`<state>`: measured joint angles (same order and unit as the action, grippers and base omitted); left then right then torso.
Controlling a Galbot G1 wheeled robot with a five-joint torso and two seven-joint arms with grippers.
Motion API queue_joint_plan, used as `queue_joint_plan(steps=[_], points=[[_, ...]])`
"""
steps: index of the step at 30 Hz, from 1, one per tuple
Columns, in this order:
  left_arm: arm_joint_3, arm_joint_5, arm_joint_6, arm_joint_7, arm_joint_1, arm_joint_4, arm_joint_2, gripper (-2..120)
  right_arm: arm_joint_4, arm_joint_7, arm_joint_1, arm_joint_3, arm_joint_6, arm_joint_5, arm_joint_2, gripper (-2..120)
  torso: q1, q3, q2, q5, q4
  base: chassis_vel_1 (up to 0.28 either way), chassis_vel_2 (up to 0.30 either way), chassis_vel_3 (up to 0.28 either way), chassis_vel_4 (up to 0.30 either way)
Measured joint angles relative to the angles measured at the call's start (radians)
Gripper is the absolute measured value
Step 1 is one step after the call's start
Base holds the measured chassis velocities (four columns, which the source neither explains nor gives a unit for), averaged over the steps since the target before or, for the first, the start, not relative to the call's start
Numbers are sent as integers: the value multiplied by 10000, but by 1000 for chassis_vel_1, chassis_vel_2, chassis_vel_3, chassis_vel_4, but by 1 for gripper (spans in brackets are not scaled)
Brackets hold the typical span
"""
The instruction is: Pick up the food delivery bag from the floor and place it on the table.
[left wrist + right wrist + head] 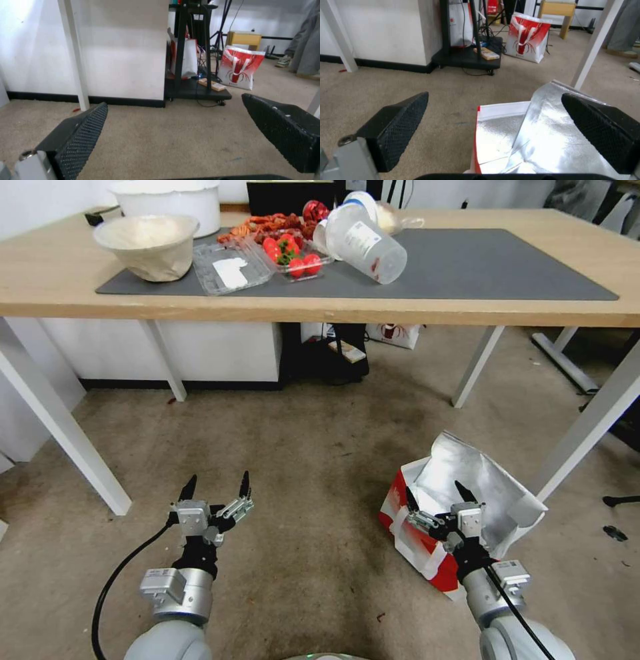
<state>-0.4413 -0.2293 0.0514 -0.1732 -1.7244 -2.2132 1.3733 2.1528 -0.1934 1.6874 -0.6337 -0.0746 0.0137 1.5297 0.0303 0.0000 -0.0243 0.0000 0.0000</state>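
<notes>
Right pincer (437, 499) hangs over the open mouth of the food delivery bag (427, 540), its fingers (396, 125) spread apart and clamped on nothing. That bag sits on the floor (300, 447) beside a white leg of the surface (467, 300), foil lining showing. Left pincer (217, 488) hovers low over bare floor, well apart from the bag, fingers also spread.

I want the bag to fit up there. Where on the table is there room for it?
The right half of the table is free: bare grey mat right of the tipped plastic cup. The left is crowded with the bowl, clear trays and strawberries. The food delivery bag is on the floor, under the open right gripper.
</notes>
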Motion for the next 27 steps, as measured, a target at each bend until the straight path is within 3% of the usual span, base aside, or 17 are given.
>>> queue_joint_plan(steps=[27], points=[[-18,28,436,224,-108,77,-7,100,60,-12,120,-21,55,-8,-25,100,11,0,-48,0,0,0,0,0,0]])
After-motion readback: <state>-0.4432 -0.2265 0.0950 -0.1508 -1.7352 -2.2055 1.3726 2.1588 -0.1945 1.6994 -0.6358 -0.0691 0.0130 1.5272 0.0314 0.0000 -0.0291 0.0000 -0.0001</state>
